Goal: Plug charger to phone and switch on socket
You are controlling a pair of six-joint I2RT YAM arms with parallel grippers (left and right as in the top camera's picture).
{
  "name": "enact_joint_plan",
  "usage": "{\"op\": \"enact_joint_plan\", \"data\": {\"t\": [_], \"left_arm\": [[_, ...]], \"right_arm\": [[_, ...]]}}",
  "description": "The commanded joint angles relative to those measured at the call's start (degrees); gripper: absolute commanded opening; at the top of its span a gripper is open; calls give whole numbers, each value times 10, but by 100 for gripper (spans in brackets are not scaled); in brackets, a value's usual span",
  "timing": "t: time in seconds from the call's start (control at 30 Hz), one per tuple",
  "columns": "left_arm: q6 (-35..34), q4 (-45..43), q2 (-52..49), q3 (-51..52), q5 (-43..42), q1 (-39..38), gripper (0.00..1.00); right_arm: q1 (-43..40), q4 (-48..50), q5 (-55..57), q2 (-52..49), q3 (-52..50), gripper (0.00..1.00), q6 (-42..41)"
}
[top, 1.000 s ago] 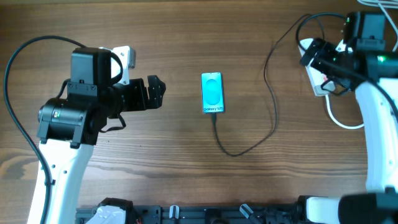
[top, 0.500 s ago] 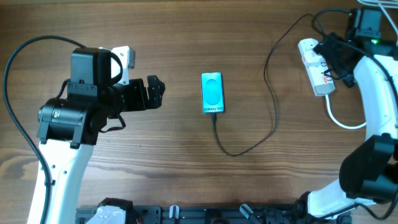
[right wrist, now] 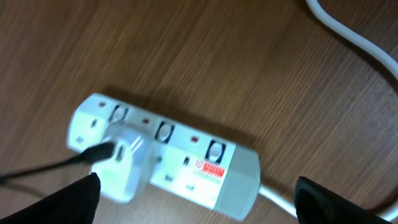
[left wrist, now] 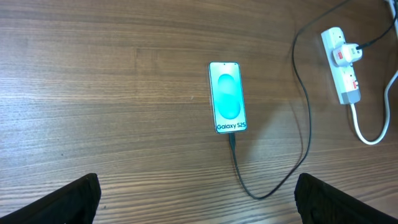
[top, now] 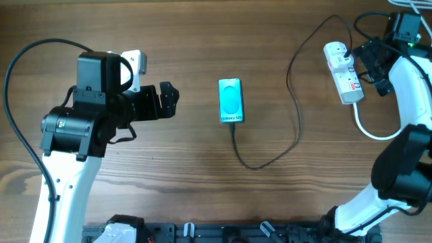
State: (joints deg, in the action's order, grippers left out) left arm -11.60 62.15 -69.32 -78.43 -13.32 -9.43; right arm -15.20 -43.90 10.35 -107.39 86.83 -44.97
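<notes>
my right gripper (top: 368, 61) hangs just beside and above the socket (right wrist: 165, 158), fingers spread wide and holding nothing. in the right wrist view the two dark fingertips frame the strip from either side. i judge that i am placed here because the switch is the step in hand. the red marks run along the strip's top edge. the white plug (right wrist: 126, 160) sits in the middle outlet, with the charger (top: 297, 111) leading off from it. i cannot tell from here whether any switch is pressed.

my left gripper (top: 171, 99) is also spread apart and empty, parked to the left of the phone (top: 230, 100) and well apart from it.

the phone lies flat in the middle of the table (top: 202, 40), screen lit teal. the thin black cable curves round to meet its "galaxy s25" end, so the plugging looks done. the thick white cord (top: 370, 132) trails off the strip's near end, out of my way.
</notes>
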Motion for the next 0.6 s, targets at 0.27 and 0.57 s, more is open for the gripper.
{"op": "enact_joint_plan", "data": {"t": [0.27, 0.57], "left_arm": [[9, 0, 2, 1, 4, -1, 100], [9, 0, 2, 1, 4, -1, 100]], "right_arm": [[-17, 25, 16, -57, 8, 100, -16], [-17, 29, 66, -61, 8, 100, -19]]}}
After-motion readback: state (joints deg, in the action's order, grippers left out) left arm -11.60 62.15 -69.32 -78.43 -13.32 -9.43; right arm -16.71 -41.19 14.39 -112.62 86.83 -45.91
